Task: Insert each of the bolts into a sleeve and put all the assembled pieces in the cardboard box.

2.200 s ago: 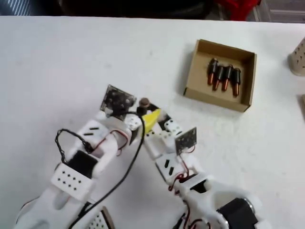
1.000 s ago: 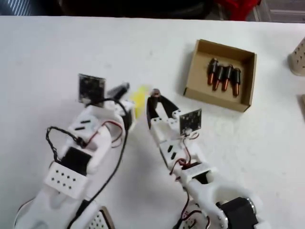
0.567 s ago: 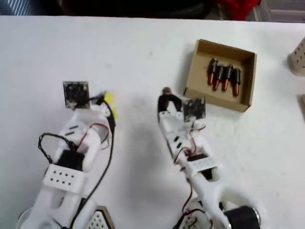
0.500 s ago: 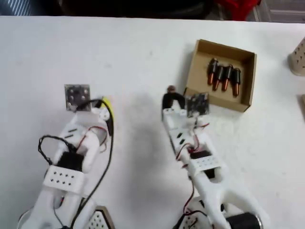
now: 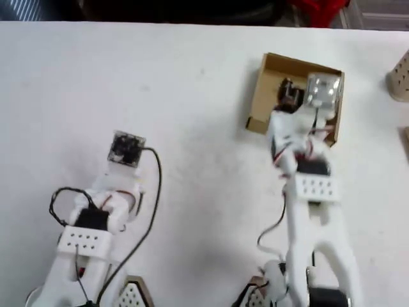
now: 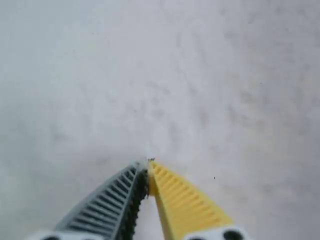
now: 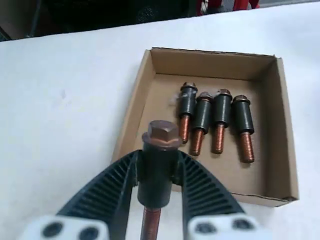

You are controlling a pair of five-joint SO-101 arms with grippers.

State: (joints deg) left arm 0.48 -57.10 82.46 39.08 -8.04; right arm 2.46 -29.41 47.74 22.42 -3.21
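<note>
My right gripper [image 7: 157,156] is shut on a copper bolt in a black sleeve [image 7: 160,137], held upright above the near wall of the cardboard box [image 7: 145,85]. Several assembled bolt-and-sleeve pieces [image 7: 212,120] lie side by side on the box floor. In the high view the right gripper [image 5: 291,96] hangs over the cardboard box [image 5: 268,64] with the dark piece in it, and the arm hides the box's contents. My left gripper [image 6: 148,167] is shut, grey and yellow fingertips touching with nothing between them, just above bare white table. The left arm [image 5: 96,217] sits at the lower left.
A beige perforated block [image 5: 400,78] stands at the table's right edge, beyond the box. Another perforated part [image 5: 131,295] lies at the near edge between the arm bases. White table [image 5: 192,96] stretches left of the box.
The right arm swung from mid-table to over the box, carrying the assembled bolt. The left arm let go of the piece, drew back toward the near left, and its fingers shut.
</note>
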